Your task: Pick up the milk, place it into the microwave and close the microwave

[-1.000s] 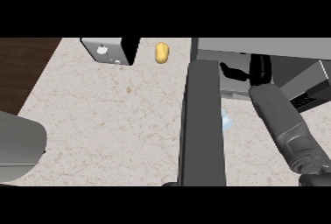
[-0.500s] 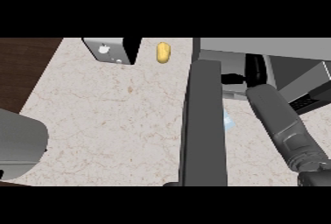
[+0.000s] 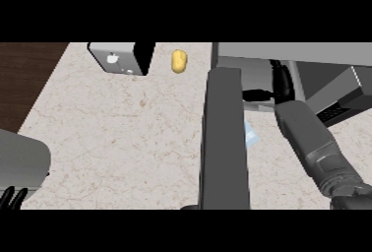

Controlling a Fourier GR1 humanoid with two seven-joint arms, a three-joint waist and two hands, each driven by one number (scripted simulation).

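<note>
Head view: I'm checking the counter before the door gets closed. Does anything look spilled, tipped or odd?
Nothing looks spilled or damaged. The microwave door stands open, with the right hand reaching inside. A small yellow item lies alone on the counter.

The right robot hand (image 3: 280, 81) reaches into the microwave (image 3: 291, 54), its black fingers visible beside the open door (image 3: 224, 138), while the left robot hand (image 3: 13, 196) is cut off at the lower-left edge.

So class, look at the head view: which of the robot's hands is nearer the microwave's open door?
Right. The right hand reaches into the microwave just beyond the door; the left hand sits far off at the lower-left edge.
</note>
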